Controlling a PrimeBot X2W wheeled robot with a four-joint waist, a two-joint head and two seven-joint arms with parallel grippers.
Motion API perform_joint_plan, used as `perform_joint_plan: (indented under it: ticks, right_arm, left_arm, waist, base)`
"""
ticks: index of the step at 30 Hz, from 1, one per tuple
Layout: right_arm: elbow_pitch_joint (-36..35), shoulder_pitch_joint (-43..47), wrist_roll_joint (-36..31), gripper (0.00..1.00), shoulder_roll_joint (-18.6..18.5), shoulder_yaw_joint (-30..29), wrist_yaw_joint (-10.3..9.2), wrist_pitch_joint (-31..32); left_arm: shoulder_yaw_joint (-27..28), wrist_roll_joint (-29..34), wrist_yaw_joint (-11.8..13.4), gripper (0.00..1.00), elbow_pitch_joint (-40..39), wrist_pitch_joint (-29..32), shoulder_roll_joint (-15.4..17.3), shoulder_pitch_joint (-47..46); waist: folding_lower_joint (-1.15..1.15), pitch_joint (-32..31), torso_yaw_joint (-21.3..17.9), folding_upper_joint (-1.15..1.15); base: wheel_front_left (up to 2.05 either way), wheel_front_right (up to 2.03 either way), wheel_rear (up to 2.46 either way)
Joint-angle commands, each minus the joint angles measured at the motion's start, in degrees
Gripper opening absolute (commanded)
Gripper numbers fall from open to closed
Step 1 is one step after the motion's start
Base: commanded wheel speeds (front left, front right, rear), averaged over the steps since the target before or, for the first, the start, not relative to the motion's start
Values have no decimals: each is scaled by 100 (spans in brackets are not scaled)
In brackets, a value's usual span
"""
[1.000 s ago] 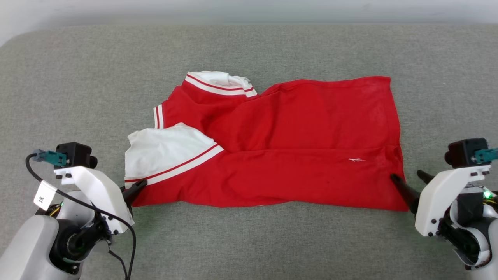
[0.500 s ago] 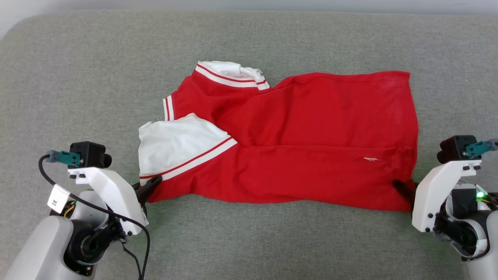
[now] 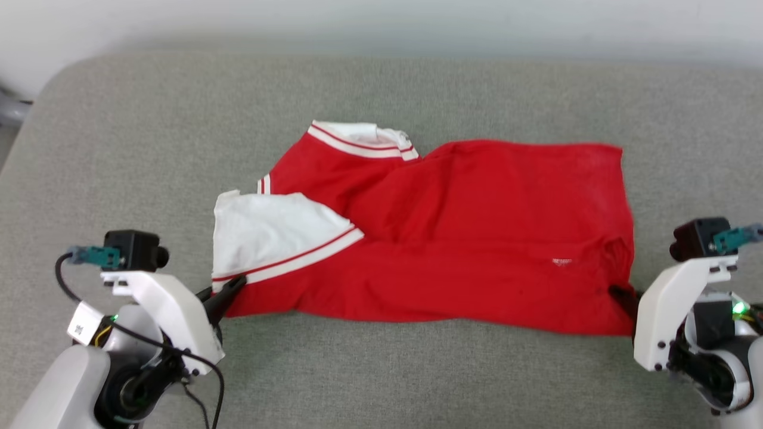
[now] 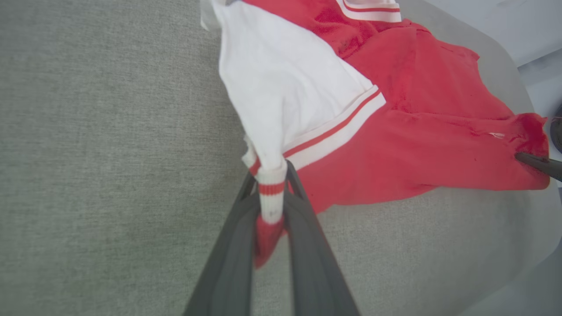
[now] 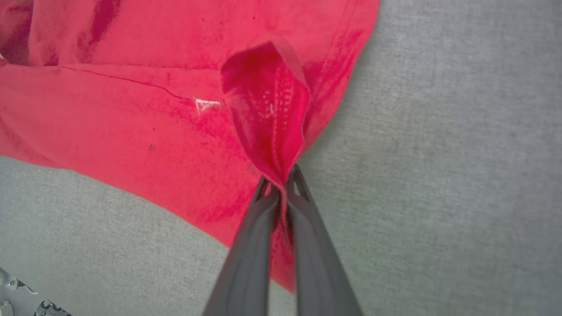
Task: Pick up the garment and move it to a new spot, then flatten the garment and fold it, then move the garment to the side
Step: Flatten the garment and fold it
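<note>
The garment (image 3: 465,250), a red jersey with white sleeves, lies spread over the middle of the grey padded surface (image 3: 149,131). In the head view its long side runs from 9 o'clock to 3 o'clock, collar end toward 9 and hem toward 3. The red body is rumpled, with a long crease across it. One white sleeve (image 3: 268,232) lies folded over the body on the 8 o'clock side. The striped trim (image 3: 363,140) of the other sleeve shows at the 11 o'clock edge.

The left gripper (image 3: 229,289) sits at the garment's 8 o'clock corner and is clamped on the cloth. The left wrist view shows the sleeve's red-and-white cuff pinched between the two dark fingers (image 4: 232,254), with a tuft of red cloth between them lower down.

The right gripper (image 3: 620,295) sits at the 4 o'clock corner, at the hem. Its jaws are pressed together on a pinch of red fabric. In the right wrist view the cloth rises from the fingertips toward 12 o'clock as a raised, hollow fold. A small white mark (image 3: 561,261) lies on the red cloth near that corner, toward 10 o'clock from the right gripper.
</note>
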Motion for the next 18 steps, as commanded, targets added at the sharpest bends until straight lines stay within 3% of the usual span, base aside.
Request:
perform_joint_plan:
  ticks: [1,13,18]
  right_arm:
    - [-56,125,55,0,-26,-14,-2,19]
    - [-637,1132,155,0,65,-133,-3,204]
    - [-898,1637,113,0,195,-269,-3,335]
  left_arm:
    - [31,16,44,0,-61,3,48,112]
    - [239,-99,541,0,-750,144,422,1285]
    - [192,-200,706,0,-840,213,387,1774]
  waist:
    - [0,-180,-15,0]
    - [0,-777,-41,0]
    - [0,-838,-38,0]
  base:
    - [0,0,0]
    - [0,0,0]
    - [0,0,0]
